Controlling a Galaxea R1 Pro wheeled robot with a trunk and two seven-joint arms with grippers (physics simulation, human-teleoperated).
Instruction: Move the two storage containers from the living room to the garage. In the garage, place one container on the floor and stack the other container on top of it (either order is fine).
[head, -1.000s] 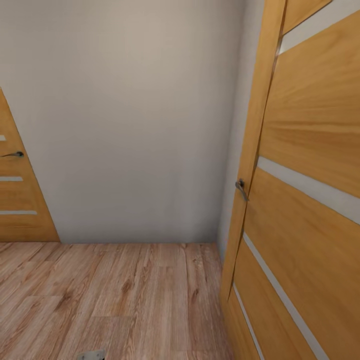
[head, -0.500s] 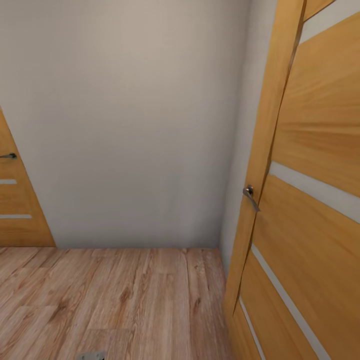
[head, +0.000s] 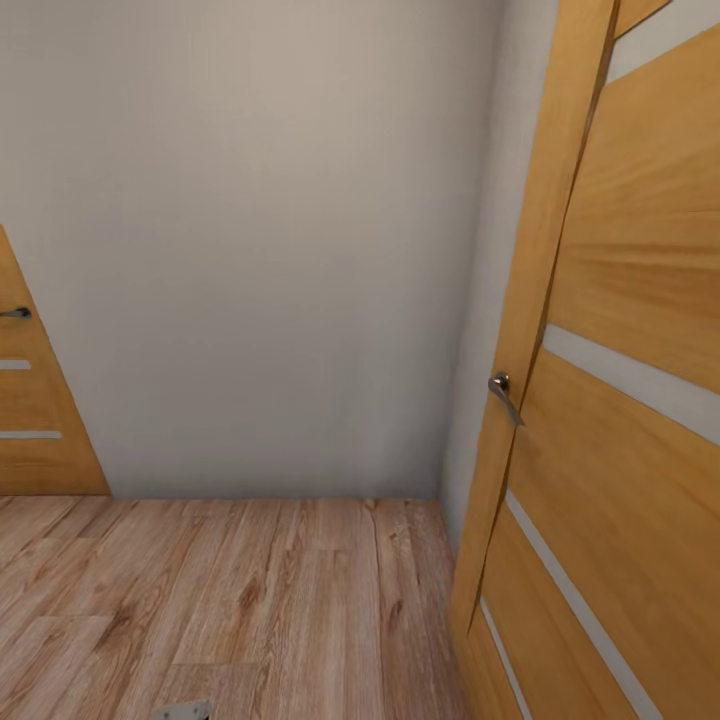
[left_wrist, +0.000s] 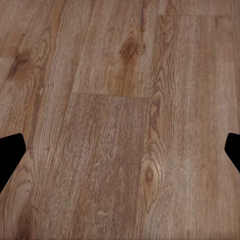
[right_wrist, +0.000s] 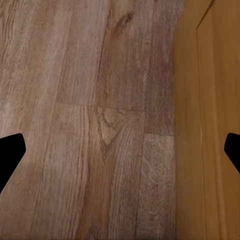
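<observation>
The two storage containers are out of view, and so is the garage. I am facing a corner with a plain cream wall (head: 270, 250) above light wood planks (head: 220, 600). In the left wrist view my left gripper (left_wrist: 120, 155) is open: its dark fingertips (left_wrist: 10, 152) stand far apart over bare planks with nothing between them. In the right wrist view my right gripper (right_wrist: 120, 155) is open too, empty, over planks beside a wooden door panel (right_wrist: 210, 125).
A tall wooden door (head: 620, 400) with pale stripes and a metal handle (head: 503, 393) stands close on the right. Another wooden door (head: 30, 420) with a handle (head: 15, 313) is at the far left. A small grey part (head: 185, 710) shows at the picture's lower edge.
The whole head view has shifted a little: the right door and its handle sit further right and lower, the left door further left. The camera moved; hardly any shift in the last half second.
</observation>
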